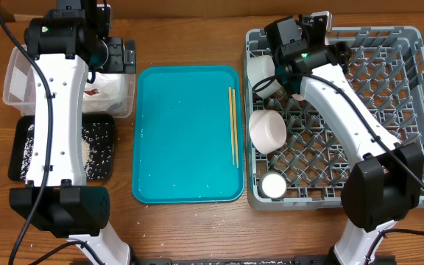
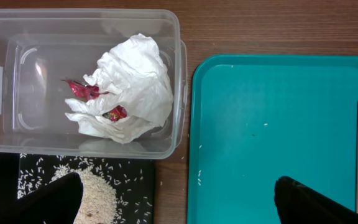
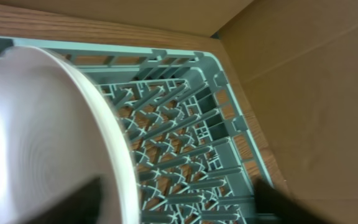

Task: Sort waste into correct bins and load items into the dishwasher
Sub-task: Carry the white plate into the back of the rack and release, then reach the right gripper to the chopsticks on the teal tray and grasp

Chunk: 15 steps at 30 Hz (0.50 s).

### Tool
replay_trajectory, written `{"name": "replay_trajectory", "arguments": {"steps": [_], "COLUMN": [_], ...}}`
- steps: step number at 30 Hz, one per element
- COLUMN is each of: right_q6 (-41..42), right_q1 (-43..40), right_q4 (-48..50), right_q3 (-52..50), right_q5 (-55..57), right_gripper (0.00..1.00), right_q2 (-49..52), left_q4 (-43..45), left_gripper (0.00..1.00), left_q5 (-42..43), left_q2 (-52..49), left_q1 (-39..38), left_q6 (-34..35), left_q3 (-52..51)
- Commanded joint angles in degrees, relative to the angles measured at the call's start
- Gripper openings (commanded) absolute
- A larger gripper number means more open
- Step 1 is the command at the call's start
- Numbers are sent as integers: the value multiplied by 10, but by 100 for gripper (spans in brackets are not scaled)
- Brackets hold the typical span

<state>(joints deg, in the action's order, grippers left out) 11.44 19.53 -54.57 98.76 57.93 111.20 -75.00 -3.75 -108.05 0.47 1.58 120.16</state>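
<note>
The clear tub (image 2: pixel 17 74) holds a crumpled white napkin (image 2: pixel 135 87) and a red wrapper scrap (image 2: pixel 82 90). Below it, the black tray (image 2: pixel 135 171) carries a heap of rice (image 2: pixel 98 193). My left gripper (image 2: pixel 179 205) hangs open above the clear tub's right edge, holding nothing. Two chopsticks (image 1: pixel 232 125) lie on the teal tray's right side. At the grey dish rack's (image 1: pixel 374 31) far side, my right gripper (image 3: pixel 173 205) is open; a white bowl's rim (image 3: pixel 114 143) stands on edge between its fingers, close to the left one.
Another white bowl (image 1: pixel 267 129) and a small white cup (image 1: pixel 274 185) sit along the rack's left side. A few rice grains dot the teal tray (image 1: pixel 182 132). A cardboard wall (image 3: pixel 316 74) stands just past the rack.
</note>
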Motion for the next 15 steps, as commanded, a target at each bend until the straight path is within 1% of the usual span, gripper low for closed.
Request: {"name": "replay_trajectory", "arguments": {"steps": [1,2,3,8,12,13,14,15], "right_q6": [8,8,8,8,7,7,7,7], "right_q1": [0,0,0,14,31,33,33,34], "right_q4": [3,3,3,-14,-7,-7,-9,-11], "right_q3": [4,6,10,49,64,64,64,63], "right_q5": [-72,-99,-129,-245,-417,-506,-555,-632], "right_gripper": [96,99,100,100,100,100,100,100], "right_q2": [-6,-12,-20,-81,-148,-163,-167,-167], "left_q4": [2,2,2,2,2,2,2,2], "left_gripper": [100,100,100,100,100,100,100,100], "left_q5": [-7,-7,-7,-7,-7,-7,-7,-7], "left_q2": [8,8,8,8,8,8,8,8], "left_q1": [-1,-1,-1,-1,-1,-1,-1,-1], "left_q6": [3,3,3,3,3,3,3,3], "left_q3": [10,10,10,10,10,10,10,10]}}
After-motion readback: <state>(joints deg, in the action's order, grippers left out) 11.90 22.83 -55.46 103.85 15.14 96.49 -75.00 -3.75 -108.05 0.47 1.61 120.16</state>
